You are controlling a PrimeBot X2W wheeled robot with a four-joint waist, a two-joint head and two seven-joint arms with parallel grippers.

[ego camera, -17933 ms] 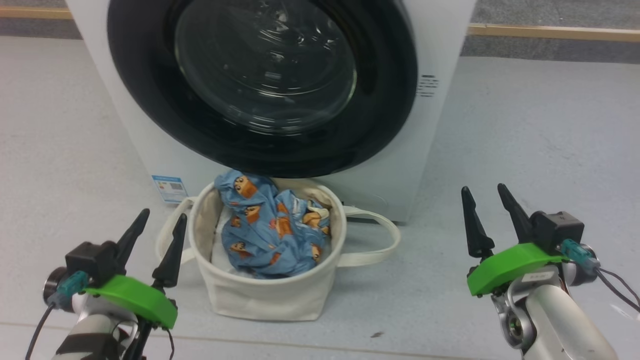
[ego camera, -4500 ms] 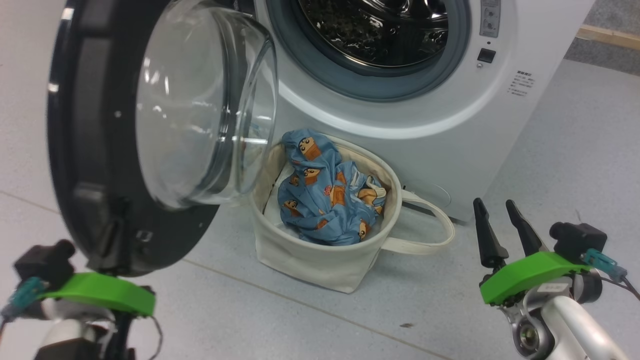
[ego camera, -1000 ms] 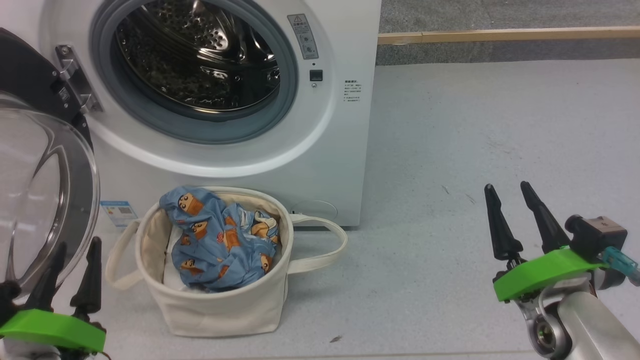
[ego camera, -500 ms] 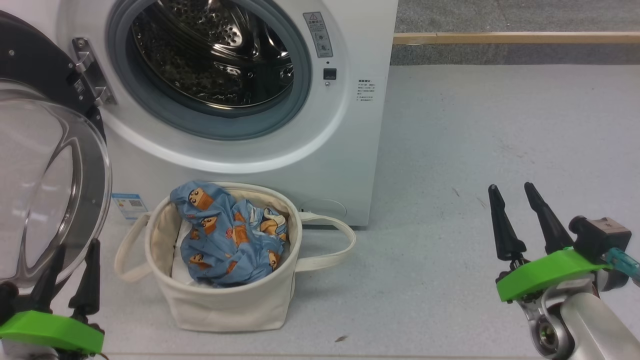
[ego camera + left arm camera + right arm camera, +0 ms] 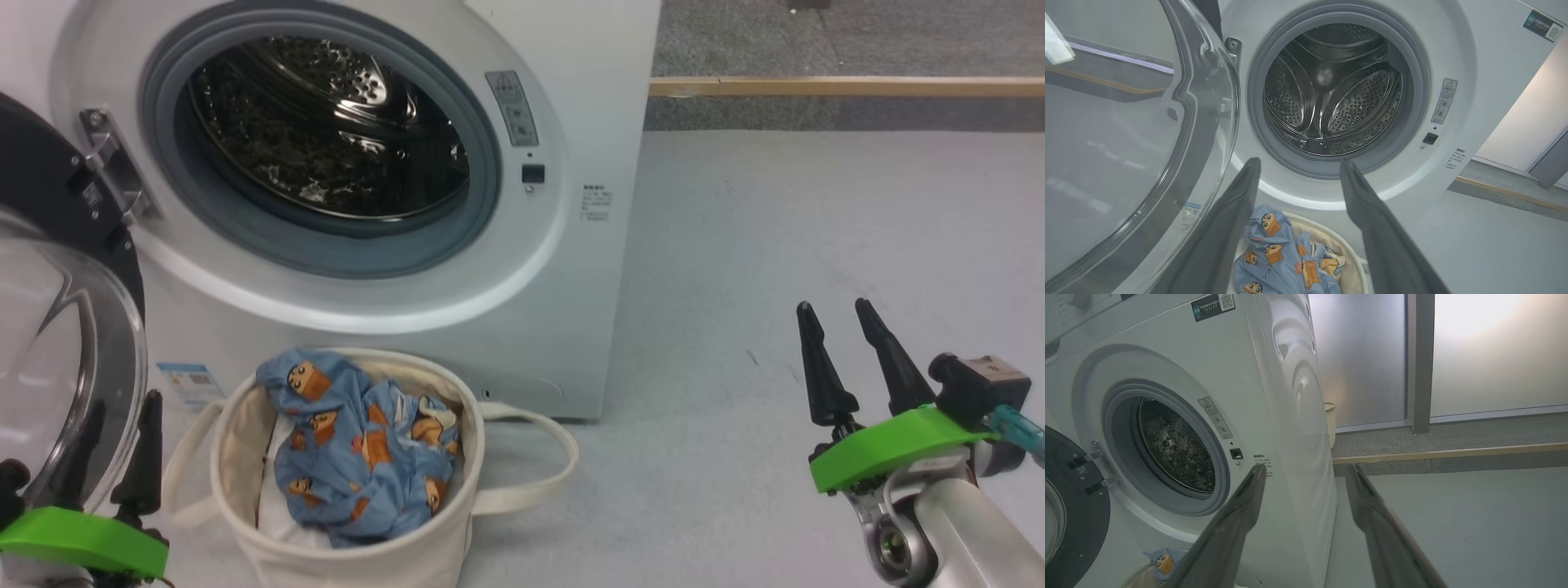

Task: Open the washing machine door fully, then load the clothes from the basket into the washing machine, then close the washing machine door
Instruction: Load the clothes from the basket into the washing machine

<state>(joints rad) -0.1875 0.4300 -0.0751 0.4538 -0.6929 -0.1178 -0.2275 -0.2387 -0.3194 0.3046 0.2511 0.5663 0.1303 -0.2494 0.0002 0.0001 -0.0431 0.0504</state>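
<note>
Now one washing machine (image 5: 571,269), one basket (image 5: 408,563), one clothes bundle (image 5: 359,449), left pincer (image 5: 1300,161) and right pincer (image 5: 833,305) spread.

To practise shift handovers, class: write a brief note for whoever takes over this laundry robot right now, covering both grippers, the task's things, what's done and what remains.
Left gripper: open, empty, low beside the door's glass.
Right gripper: open, empty, off to the right above the floor.
Washing machine door: swung wide to the left; drum looks empty.
Clothes: bunched in the basket, in front of the washing machine.
Done: door opened.
Left: load clothes, close door.
</note>
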